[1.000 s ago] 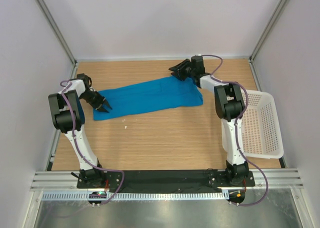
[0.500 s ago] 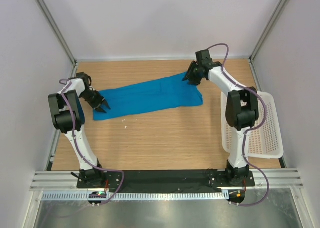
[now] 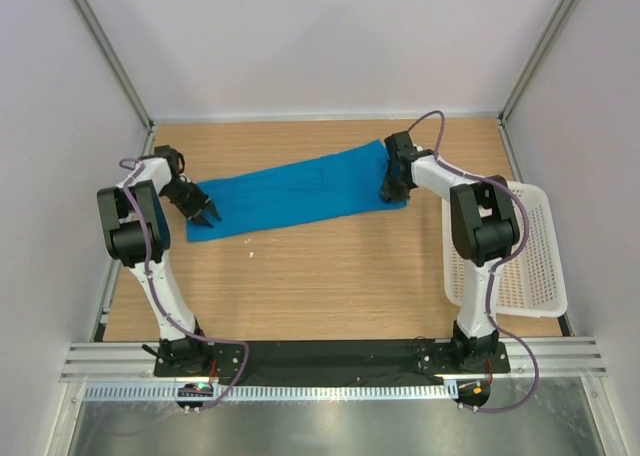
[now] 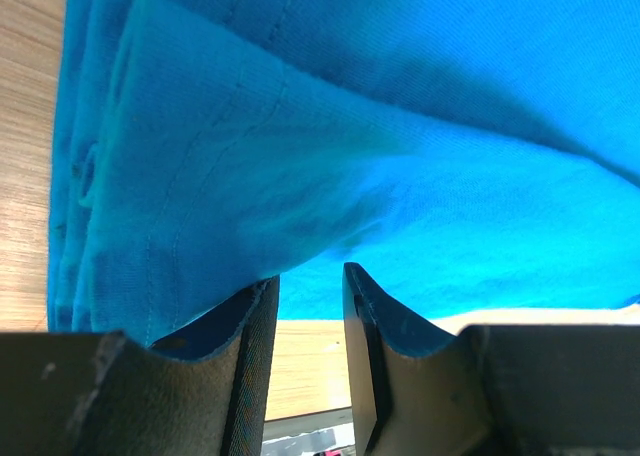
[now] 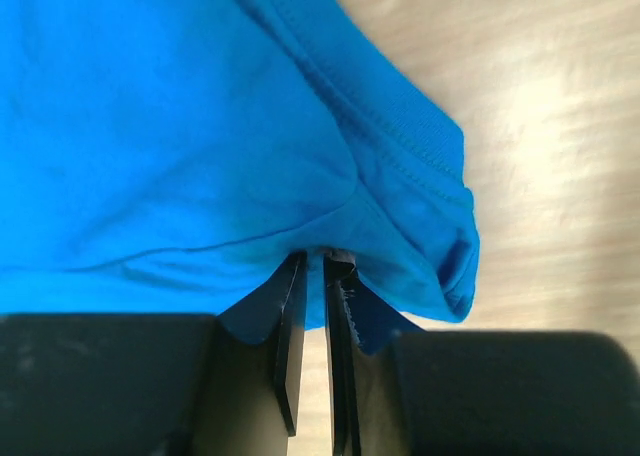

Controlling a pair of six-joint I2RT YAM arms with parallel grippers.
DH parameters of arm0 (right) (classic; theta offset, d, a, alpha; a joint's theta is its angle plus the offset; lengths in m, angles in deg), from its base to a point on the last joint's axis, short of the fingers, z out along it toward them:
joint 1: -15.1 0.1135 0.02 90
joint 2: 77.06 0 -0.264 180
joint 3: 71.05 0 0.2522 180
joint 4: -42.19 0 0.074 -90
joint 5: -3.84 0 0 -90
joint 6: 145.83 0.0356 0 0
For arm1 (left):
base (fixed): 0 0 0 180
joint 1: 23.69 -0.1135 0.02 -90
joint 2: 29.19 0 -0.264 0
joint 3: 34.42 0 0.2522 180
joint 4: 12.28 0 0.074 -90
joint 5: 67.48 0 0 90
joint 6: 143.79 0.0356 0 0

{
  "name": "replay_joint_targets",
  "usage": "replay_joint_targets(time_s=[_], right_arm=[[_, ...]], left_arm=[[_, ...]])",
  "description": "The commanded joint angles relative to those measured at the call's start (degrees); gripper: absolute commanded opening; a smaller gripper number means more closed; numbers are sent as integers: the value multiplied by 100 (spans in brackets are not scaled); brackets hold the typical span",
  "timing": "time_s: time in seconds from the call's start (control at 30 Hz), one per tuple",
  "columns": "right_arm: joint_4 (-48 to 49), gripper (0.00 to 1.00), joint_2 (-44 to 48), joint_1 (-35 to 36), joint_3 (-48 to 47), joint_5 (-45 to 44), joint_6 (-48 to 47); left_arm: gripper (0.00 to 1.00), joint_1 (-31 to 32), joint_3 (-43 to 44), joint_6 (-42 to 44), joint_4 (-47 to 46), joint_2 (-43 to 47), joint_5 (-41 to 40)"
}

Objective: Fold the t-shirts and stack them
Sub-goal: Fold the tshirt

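Blue t-shirt (image 3: 290, 191), top view: one, spread in a long band across the far counter (image 3: 330, 276), outside the one white basket (image 3: 530, 246) at the right edge.
Claws, top view: left claw (image 3: 207, 214) at the shirt's left end, right claw (image 3: 392, 191) at its right end; open wood nearer the bases.
Left wrist view: tips slightly apart under the hem; I cannot tell if it grips.
Right wrist view: tips almost closed, pinching a fold.

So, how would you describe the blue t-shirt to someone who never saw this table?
Start from the wooden table and look at its far half. The t-shirt lies there as a long folded strip, from the left gripper across to the right gripper. It alone is bright blue soft cloth; its neighbour, the basket at the right edge, is white lattice.
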State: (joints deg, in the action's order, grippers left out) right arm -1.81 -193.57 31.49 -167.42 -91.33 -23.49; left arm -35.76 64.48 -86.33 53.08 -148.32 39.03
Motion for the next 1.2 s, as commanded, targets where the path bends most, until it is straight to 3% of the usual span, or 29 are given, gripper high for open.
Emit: replay_joint_targets(time_s=[0.0,0.23,0.4,0.6,0.9,1.17], right_arm=[[449,20,-346,-82,-333,-844,-315],[-332,28,-899,-162,-1537,-1556,-983],[-509,36,-716,101,-2311,-1724,-1247],[-1045,49,-882,971,-3259,-1496,-1423],[-1213,52,-1515,2500,-4193,-293,-792],[-1248,53,-2279,3081,-4642,-274,-641]], left_arm=[[34,3,-305,124,44,-23,-307],[34,39,-911,10,-114,512,44],[46,135,-1000,-139,-150,1321,352],[57,127,-403,-148,123,2007,63],[53,127,-499,-245,131,2965,-393],[52,127,-753,-350,194,3335,-210]])
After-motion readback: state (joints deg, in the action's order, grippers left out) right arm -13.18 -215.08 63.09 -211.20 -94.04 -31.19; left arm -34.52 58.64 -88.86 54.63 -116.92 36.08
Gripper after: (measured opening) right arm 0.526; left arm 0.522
